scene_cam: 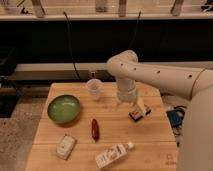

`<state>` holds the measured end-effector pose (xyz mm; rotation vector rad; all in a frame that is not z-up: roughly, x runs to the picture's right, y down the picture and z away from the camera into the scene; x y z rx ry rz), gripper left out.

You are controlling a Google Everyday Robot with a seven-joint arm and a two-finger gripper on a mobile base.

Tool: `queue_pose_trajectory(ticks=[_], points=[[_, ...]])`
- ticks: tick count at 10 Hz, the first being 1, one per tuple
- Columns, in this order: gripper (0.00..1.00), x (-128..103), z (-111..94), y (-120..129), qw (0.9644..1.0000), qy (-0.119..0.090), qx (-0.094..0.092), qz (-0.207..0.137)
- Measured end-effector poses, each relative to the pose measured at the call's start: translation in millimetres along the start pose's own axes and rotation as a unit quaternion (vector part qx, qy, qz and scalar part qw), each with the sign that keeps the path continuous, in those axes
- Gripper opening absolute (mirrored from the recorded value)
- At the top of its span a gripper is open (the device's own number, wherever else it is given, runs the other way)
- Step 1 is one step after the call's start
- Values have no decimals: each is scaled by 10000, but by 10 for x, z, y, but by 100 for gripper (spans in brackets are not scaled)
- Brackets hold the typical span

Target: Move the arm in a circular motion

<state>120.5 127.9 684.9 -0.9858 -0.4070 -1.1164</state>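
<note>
My large white arm (155, 75) of thick rounded segments with small dark dots reaches in from the right over the wooden table (105, 132). Its pale beige gripper (131, 106) hangs down from the wrist over the right middle of the table, high above and left of a small dark brown packet (140, 114). It holds nothing that I can see.
On the table: a green bowl (64, 108) at left, a clear plastic cup (94, 88) at the back, a red-brown oblong item (94, 128) in the middle, a white packet (65, 146) front left, a white bottle (114, 154) lying at the front. A blue object (175, 118) lies on the floor at right.
</note>
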Motion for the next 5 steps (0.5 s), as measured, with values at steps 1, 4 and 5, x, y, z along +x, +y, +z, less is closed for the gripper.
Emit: queue_pose_trajectory(ticks=[1,4,5], points=[[80,-102,-2,22,10000,-44,35,-67],[80,-384,-5,281,9994,-216,256,-102],[80,-479,32,424,9994,-211,256,-73]])
